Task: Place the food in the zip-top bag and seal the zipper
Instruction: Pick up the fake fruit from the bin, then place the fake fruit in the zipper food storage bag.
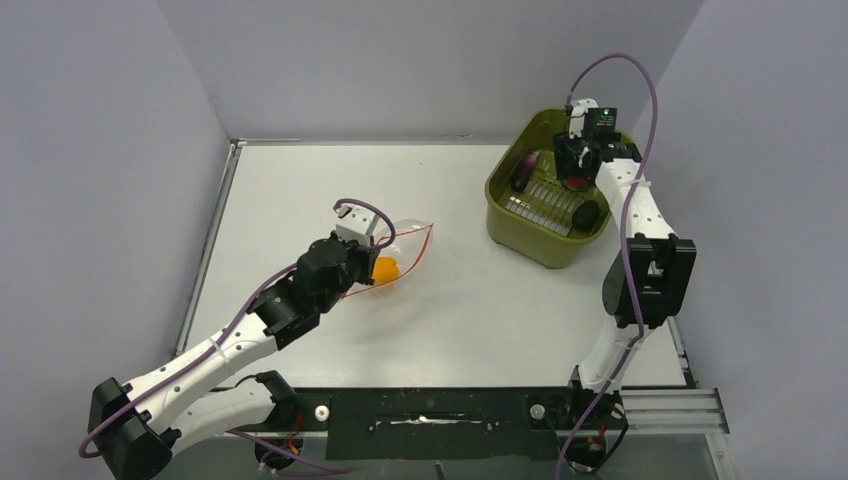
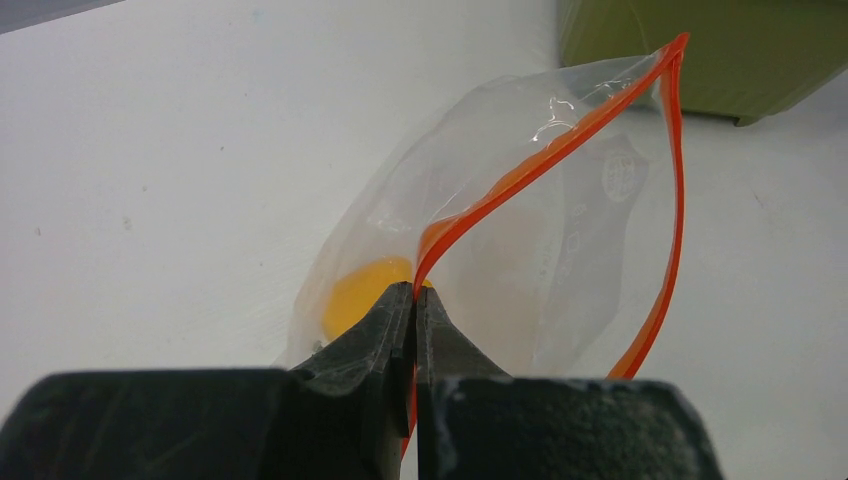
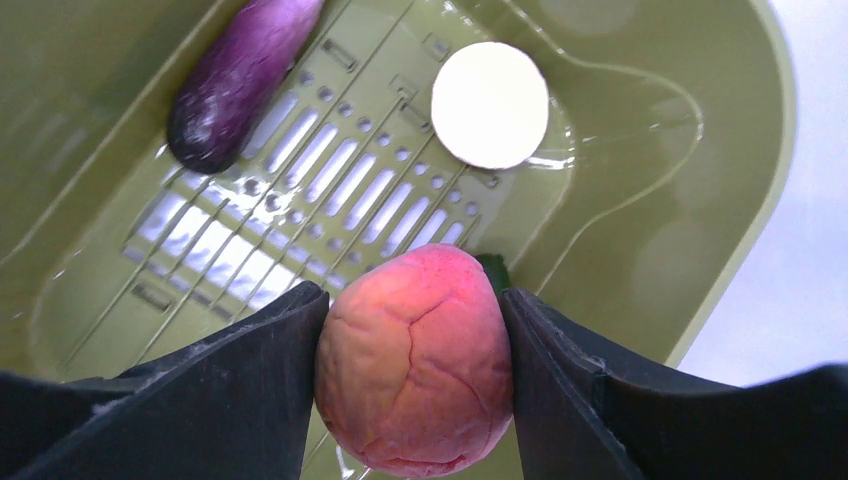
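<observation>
I count one piece done: the yellow pepper lies inside the bag, out on the table left of the basket. My left gripper is pinched tight on the zipper, holding the crinkly clear mouth agape. My right gripper is clamped on the fruit, a matte, wrinkled red-orange ball, down in the glossy slotted basket. The smooth purple piece, flat pale slice and green piece are left to move, then the sealing.

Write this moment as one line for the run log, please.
left gripper: shut on zip-top bag mouth | right gripper: shut on red-orange fruit in green basket | yellow-orange pepper in bag
</observation>
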Motion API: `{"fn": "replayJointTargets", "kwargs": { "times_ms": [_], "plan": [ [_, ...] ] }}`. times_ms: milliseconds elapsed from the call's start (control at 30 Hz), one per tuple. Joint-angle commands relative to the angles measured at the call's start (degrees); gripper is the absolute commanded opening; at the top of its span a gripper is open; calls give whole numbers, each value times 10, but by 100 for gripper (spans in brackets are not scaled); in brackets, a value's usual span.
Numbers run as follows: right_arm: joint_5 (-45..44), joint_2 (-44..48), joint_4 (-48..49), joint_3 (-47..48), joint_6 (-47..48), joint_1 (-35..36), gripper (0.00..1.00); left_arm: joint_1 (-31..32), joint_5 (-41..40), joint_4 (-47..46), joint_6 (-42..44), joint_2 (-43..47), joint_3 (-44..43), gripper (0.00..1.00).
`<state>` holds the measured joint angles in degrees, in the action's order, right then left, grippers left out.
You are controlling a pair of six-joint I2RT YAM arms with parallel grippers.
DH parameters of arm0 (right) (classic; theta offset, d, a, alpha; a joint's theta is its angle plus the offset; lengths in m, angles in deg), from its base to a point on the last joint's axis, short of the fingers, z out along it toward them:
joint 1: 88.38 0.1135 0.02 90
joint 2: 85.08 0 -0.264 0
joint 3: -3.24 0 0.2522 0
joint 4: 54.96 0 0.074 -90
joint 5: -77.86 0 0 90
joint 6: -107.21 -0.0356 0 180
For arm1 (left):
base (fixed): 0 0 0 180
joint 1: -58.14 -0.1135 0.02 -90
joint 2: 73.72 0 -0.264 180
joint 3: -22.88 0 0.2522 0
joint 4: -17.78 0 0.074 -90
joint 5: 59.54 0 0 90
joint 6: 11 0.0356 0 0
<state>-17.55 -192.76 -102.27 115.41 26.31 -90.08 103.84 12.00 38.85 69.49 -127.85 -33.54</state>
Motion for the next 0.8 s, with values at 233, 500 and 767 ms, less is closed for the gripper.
{"fn": "replayJointTargets", "kwargs": {
  "times_ms": [233,500,767],
  "plan": [
    [40,188,39,-139,-76,50,52,-4,33,-14,-75,6,-33,0],
    [38,286,58,-214,-99,117,51,-6,61,4,-118,-2,-50,0],
    [59,389,85,-275,-140,177,51,-7,93,-7,-163,6,-53,0]
  ]
}}
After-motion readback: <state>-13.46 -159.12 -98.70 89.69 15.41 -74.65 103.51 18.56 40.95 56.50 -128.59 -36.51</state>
